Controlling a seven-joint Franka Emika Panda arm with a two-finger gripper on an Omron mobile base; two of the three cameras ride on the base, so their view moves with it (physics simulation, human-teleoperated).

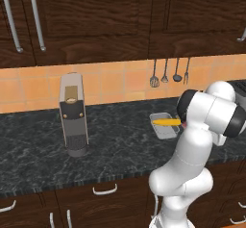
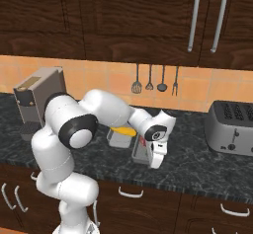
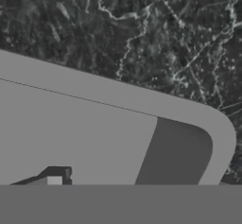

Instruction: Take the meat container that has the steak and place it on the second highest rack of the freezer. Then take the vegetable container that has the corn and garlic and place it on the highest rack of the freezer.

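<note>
The vegetable container (image 1: 164,130) is a grey tray on the dark counter with the yellow corn (image 1: 166,121) lying across it. It also stands behind my forearm, vegetable container (image 2: 116,139) with corn (image 2: 123,130). I cannot make out the garlic. A second grey container (image 2: 140,152) sits just in front of it, and my hand hides some of what is inside, so the red steak shows only in part. My gripper (image 2: 154,165) points down at that container's near right edge. Up close, its pale rim (image 3: 118,100) and dark floor (image 3: 179,152) lie under my gripper (image 3: 137,182), whose fingertips (image 3: 52,180) stand wide apart, open. The freezer is out of view.
A tall coffee machine (image 1: 73,114) stands on the counter to the left. A grey toaster (image 2: 232,128) sits at the right. Utensils (image 2: 154,80) hang on the tiled wall behind the trays. Dark wooden cabinets run above and below the counter.
</note>
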